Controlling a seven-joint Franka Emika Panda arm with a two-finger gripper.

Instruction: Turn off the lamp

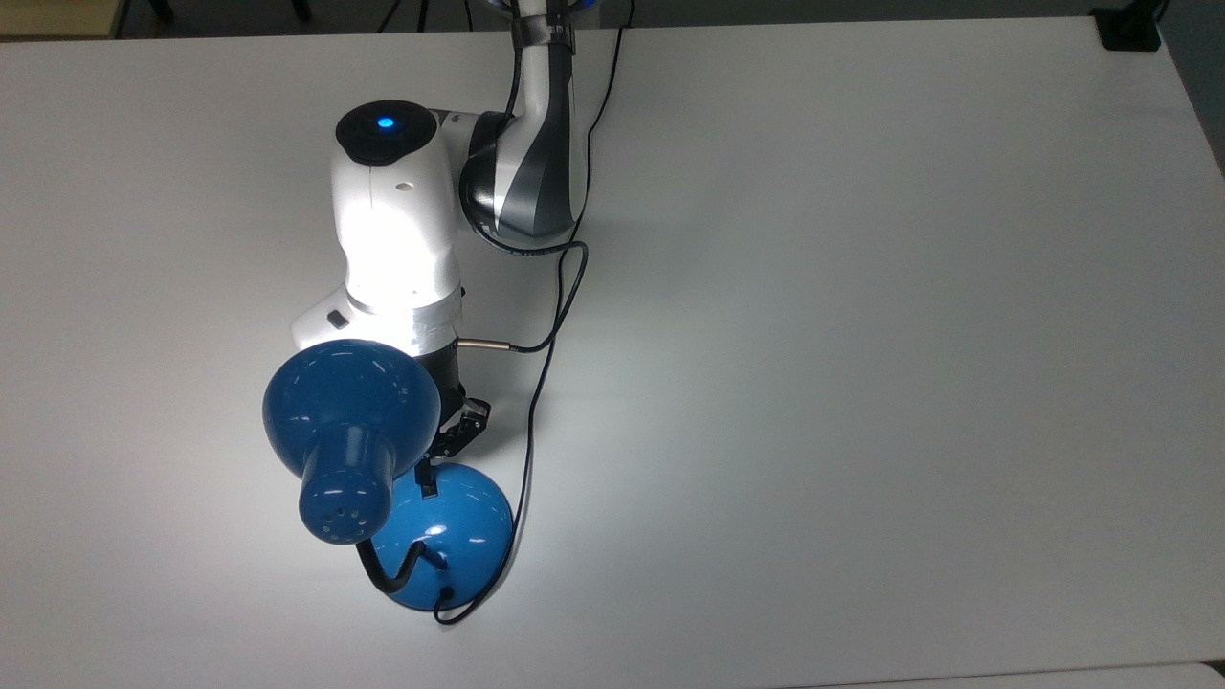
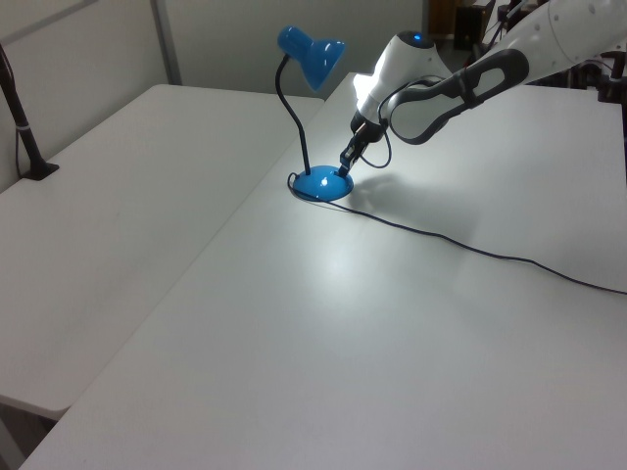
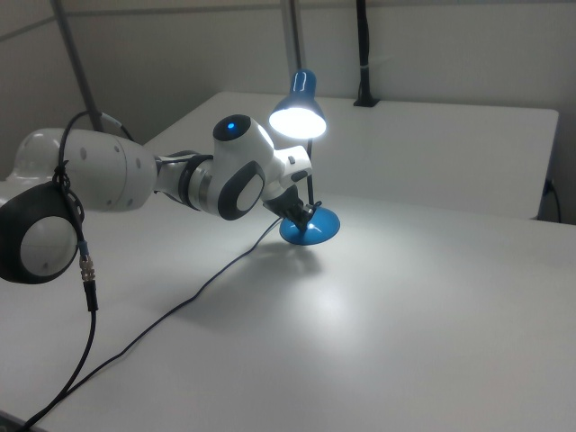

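Blue desk lamp [image 3: 304, 117] glows on, so nothing is done yet: its domed base [image 1: 448, 545] sits just under the gripper [image 1: 433, 464], whose finger spread I cannot tell.

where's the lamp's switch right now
In the top view the switch sits on the lamp's base at its upper edge, just below the claw, whose tip is right at it.

The top view looks straight down on the white table [image 1: 861, 335] from high above; the left view and the right view stand off opposite sides, raised and angled down, at middle range. All three share the blue lamp [image 1: 349, 431] [image 2: 313, 59] [image 3: 301, 112] and arm [image 1: 397, 230] [image 2: 441, 83] [image 3: 180, 180]
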